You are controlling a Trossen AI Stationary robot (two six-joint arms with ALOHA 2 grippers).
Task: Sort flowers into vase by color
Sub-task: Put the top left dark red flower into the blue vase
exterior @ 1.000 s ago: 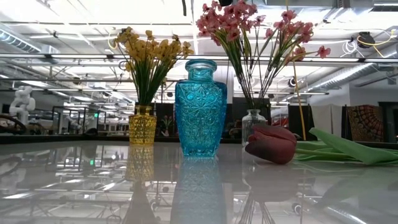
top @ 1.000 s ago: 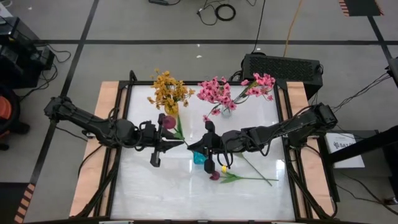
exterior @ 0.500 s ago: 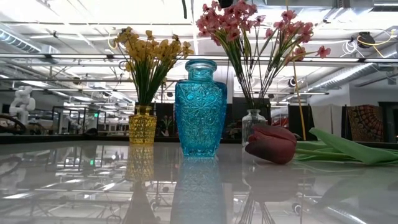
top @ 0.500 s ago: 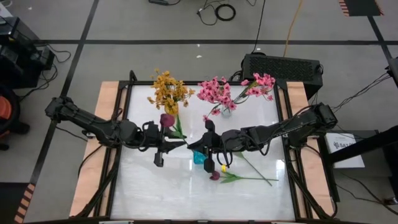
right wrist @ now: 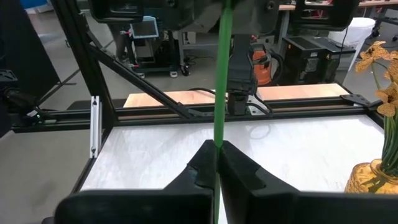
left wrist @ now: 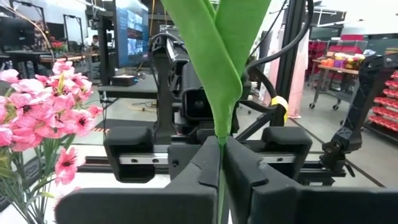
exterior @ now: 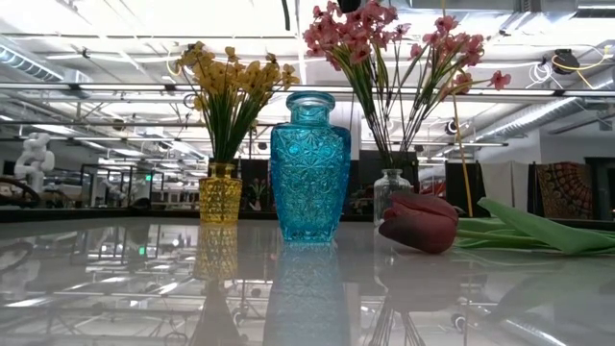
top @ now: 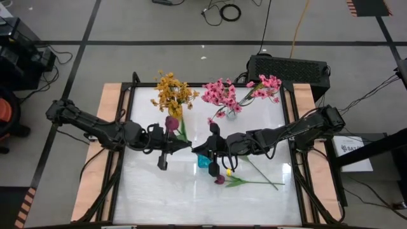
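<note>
Dark maroon tulip-like bud [top: 171, 121] on a green leafy stem [left wrist: 219, 93], held between both arms above the white table [top: 159, 197].
Left gripper [top: 184, 147] and right gripper [top: 198, 150] each pinch that stem, jaws pressed together, just beside the turquoise cut-glass vase [exterior: 310, 168]; a second maroon bud [exterior: 419, 222] lies beside it.

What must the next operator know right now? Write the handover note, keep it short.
Left tool: shut on a maroon tulip's green stem, mid-table.
Right tool: shut on a green stem too, apparently the same one, facing the left tool.
Done: yellow sprigs in the yellow vase; pink sprigs in the clear vase.
Left: blue vase is empty; the held tulip and a second tulip lying on the table beside it are not yet in a vase.
</note>
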